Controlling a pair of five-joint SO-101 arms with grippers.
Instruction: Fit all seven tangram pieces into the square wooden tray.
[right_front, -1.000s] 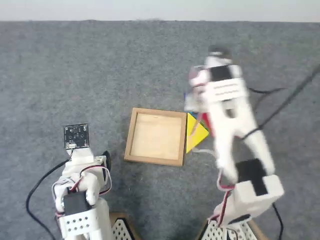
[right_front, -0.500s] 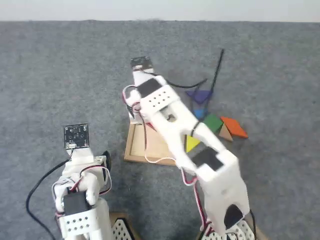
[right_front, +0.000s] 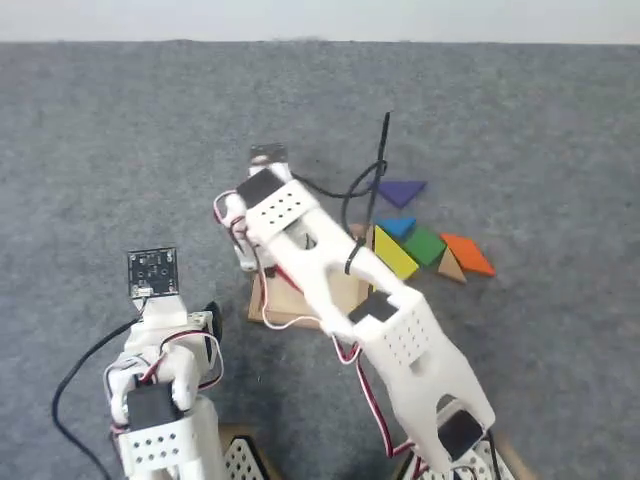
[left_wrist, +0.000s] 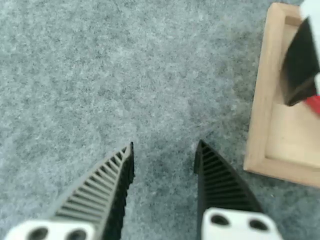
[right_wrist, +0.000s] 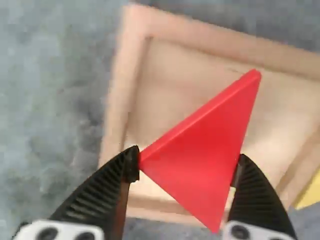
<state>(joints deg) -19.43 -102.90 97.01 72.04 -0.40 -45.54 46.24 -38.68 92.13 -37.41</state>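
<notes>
Swing across the counter (right_front: 120, 130) has brought the right hand (right_wrist: 186, 161) from the loose pieces (right_front: 425, 243) at the tray's 3 o'clock to above the tray (right_wrist: 122, 85). It is clamped on the red triangle (right_wrist: 200, 150), likely the first piece in. The left hand (left_wrist: 164, 152), fingers apart, sits near the tray's 8 o'clock.
</notes>
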